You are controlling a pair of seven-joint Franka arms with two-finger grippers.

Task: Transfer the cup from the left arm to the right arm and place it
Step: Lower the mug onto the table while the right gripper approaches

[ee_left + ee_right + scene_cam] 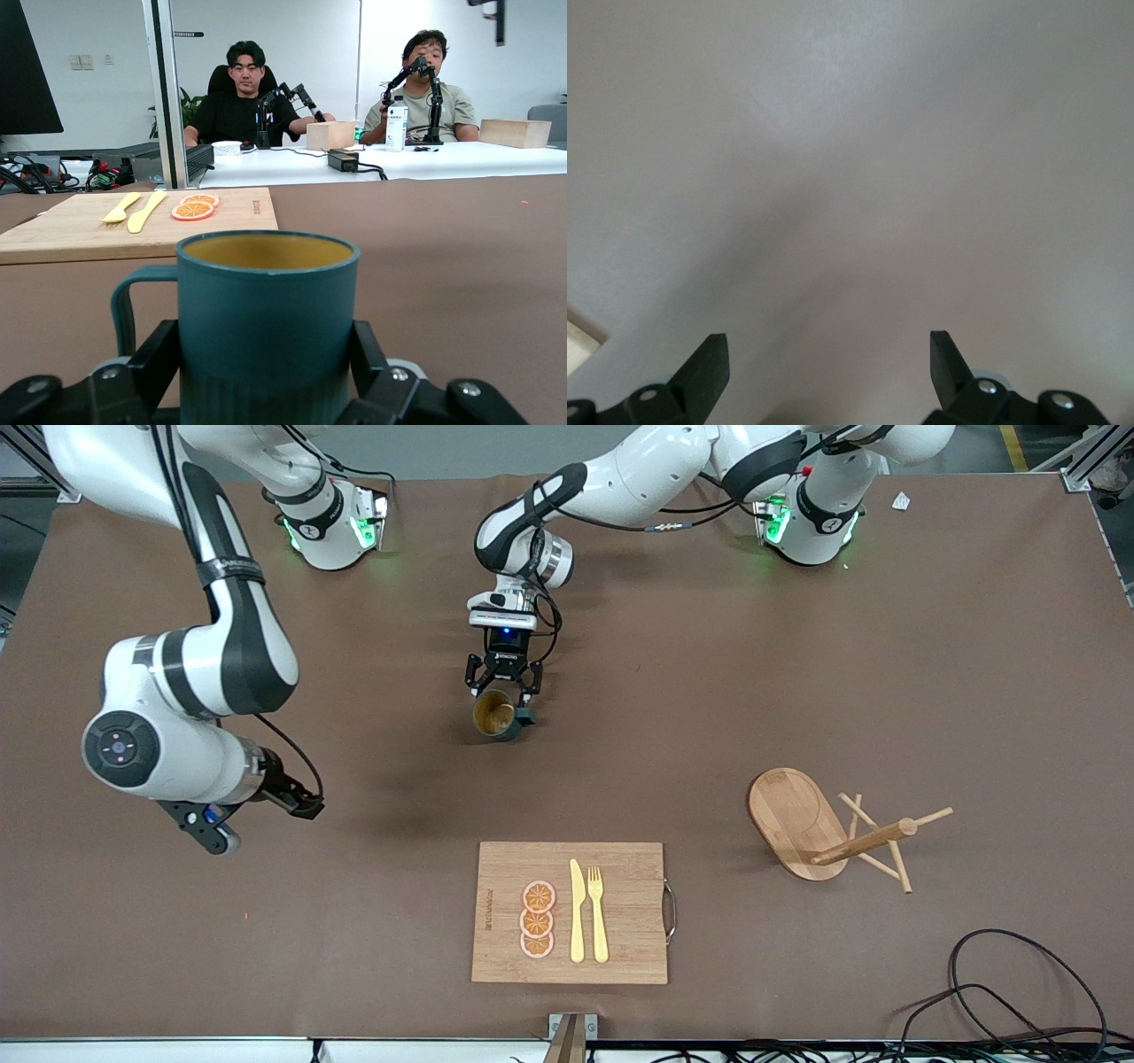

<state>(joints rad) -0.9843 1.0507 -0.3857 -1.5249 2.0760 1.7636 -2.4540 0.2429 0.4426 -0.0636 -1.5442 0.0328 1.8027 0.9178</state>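
Gripping the cup (494,715) between clamped left gripper (501,691) fingers, above bare table (797,646); right gripper (301,804) spread apart, moving.

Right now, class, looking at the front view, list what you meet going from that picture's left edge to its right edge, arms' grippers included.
right gripper → cup held in the left gripper → orange slices → knife → fork → oval wooden stand

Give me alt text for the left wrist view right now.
The left end effector is shut on the teal cup, mustard-yellow inside, handle out to one side. Farther off on the brown table lies a cutting board with orange slices and yellow cutlery.
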